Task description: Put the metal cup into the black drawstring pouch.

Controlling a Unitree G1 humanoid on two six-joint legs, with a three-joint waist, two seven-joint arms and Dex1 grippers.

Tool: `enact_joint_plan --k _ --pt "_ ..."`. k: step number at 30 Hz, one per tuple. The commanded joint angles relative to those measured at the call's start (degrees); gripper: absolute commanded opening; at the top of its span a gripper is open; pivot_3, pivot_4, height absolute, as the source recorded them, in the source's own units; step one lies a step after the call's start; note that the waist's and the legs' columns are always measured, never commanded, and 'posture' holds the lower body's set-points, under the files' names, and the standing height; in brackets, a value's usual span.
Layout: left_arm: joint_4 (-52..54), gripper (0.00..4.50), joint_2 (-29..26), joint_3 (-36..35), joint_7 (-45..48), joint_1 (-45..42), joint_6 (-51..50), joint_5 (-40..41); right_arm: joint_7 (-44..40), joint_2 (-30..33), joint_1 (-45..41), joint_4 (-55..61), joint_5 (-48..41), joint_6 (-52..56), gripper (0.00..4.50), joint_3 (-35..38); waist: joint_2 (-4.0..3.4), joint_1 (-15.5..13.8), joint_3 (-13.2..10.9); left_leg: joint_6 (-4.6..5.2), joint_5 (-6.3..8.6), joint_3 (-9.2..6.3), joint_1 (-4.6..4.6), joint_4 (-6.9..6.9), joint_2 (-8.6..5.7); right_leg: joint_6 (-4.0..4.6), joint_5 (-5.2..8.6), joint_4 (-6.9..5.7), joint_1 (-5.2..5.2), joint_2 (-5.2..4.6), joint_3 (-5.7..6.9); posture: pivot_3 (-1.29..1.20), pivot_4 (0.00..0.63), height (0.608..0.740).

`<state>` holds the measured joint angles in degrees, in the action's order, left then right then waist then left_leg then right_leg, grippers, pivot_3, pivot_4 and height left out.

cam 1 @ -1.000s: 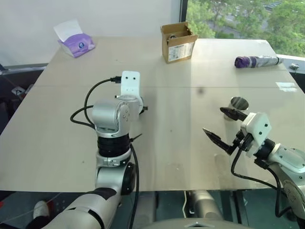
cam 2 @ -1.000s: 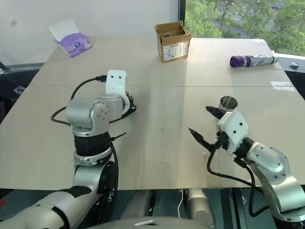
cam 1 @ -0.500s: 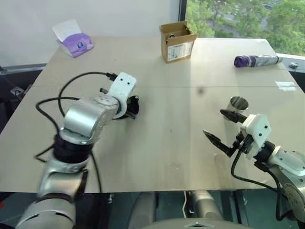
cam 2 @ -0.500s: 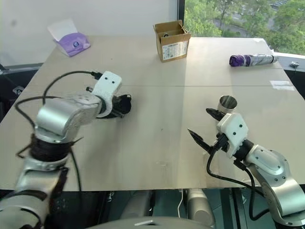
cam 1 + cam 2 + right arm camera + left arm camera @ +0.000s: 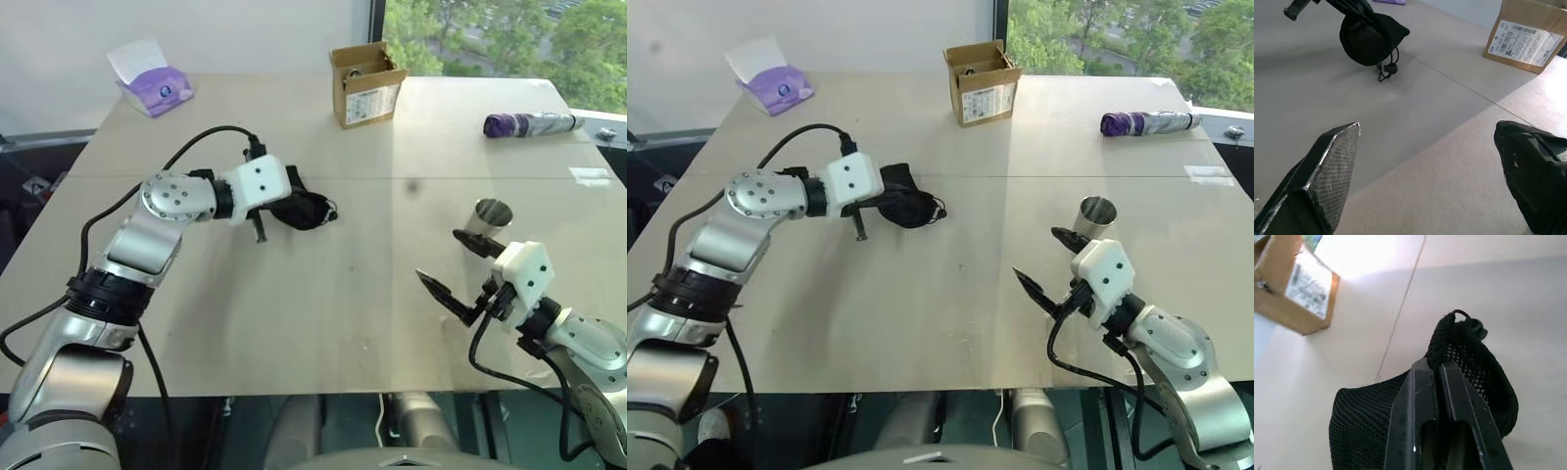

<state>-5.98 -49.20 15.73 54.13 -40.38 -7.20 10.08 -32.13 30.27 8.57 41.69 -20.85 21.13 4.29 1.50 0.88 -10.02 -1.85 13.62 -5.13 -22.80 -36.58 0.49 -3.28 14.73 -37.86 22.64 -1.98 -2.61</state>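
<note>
My pale table carries a cardboard box at its far edge; from that box, a tissue pack sits left, a folded umbrella right, the metal cup nearer, rightward.

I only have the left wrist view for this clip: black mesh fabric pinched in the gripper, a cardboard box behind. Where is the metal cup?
Observer: The metal cup stands upright on the table, far to the robot's right of the black drawstring pouch and apart from it.
Operator: Is the other gripper on it?
Observer: No. The right gripper is open just in front of the cup, holding nothing.
Operator: Is the pouch off the table?
Observer: The left gripper is shut on the pouch; in the right wrist view the pouch hangs clear of the table with its cord dangling below.
</note>
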Motion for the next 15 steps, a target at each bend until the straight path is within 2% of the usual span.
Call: enact_joint_plan --k 1,4,7,12,15 --pt "-2.6 0.05 3.3 -5.6 2.1 -2.7 -11.6 6.8 0.8 -1.4 -0.3 1.2 -0.9 -2.0 4.5 0.5 0.0 0.1 0.0 0.0 0.0 -0.02 0.0 -0.05 0.02 0.0 0.0 -0.07 0.0 0.03 0.02 0.0 0.15 0.74" --pt "-2.1 0.05 6.0 -7.6 0.8 -4.3 -21.0 9.1 4.4 -1.7 -1.9 0.7 2.5 -0.1 4.5 0.4 0.0 0.1 0.0 0.01 0.0 -0.06 -0.03 -0.21 0.03 -0.03 0.0 -0.12 -0.02 0.05 0.04 0.0 0.15 0.74" --pt "-1.2 0.05 7.1 -8.0 1.0 -5.1 -23.9 9.1 8.4 0.9 -4.8 0.9 7.8 7.1 4.5 -0.6 0.0 0.2 0.0 0.01 0.0 -0.04 -0.04 -0.3 0.03 -0.04 -0.01 -0.12 -0.04 0.06 0.02 0.0 0.15 0.74" --pt "1.3 0.05 7.6 -7.2 1.0 -4.2 -21.2 6.1 11.1 4.2 -14.1 -3.4 9.7 19.3 4.5 0.0 0.0 0.4 0.0 0.0 -0.01 -0.04 -0.01 -0.3 0.07 -0.02 -0.01 -0.17 -0.03 0.1 0.0 0.0 0.15 0.74" --pt "1.9 0.05 7.8 -6.7 0.6 -3.6 -19.4 4.0 10.0 6.7 -18.7 -6.9 10.0 24.6 4.5 -0.3 0.0 0.2 0.0 0.0 0.0 -0.03 -0.02 -0.28 0.06 -0.01 -0.02 -0.14 -0.02 0.09 0.0 0.0 0.15 0.74"
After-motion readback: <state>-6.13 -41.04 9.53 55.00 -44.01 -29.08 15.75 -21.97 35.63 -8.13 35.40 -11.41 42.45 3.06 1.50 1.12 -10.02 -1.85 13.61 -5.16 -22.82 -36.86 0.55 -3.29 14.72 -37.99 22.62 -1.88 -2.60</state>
